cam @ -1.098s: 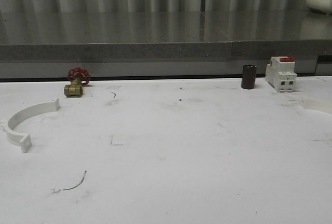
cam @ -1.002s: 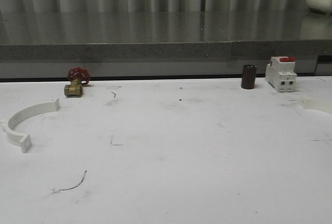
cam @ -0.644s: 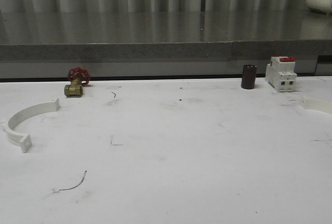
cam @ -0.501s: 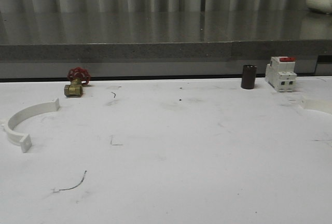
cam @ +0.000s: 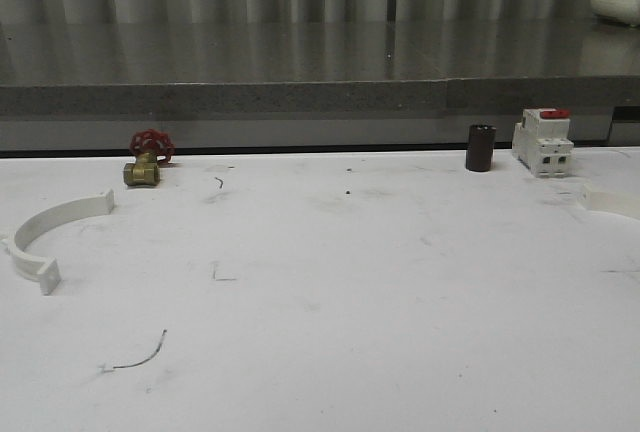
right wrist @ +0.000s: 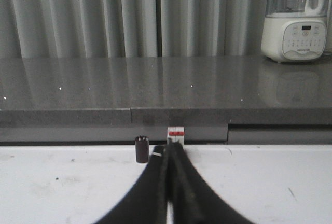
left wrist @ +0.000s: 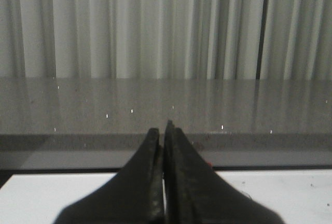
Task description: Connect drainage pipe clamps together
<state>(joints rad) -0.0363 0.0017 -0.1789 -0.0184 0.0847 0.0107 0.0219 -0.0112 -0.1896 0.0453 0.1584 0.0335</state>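
Note:
One white half-ring drainage pipe clamp (cam: 45,235) lies on the white table at the far left, its open side facing right. A second white clamp piece (cam: 612,200) shows partly at the right edge. My left gripper (left wrist: 164,130) is shut with nothing between its dark fingers, raised and pointing at the grey ledge. My right gripper (right wrist: 169,149) is also shut and holds nothing. It points toward the white-and-red breaker (right wrist: 176,134) at the back of the table.
A brass valve with a red handwheel (cam: 147,159) stands at the back left. A dark cylinder (cam: 480,148) and the breaker (cam: 542,141) stand at the back right. A grey stone ledge (cam: 320,97) runs behind the table (cam: 350,292). A blender base (right wrist: 296,24) sits on it.

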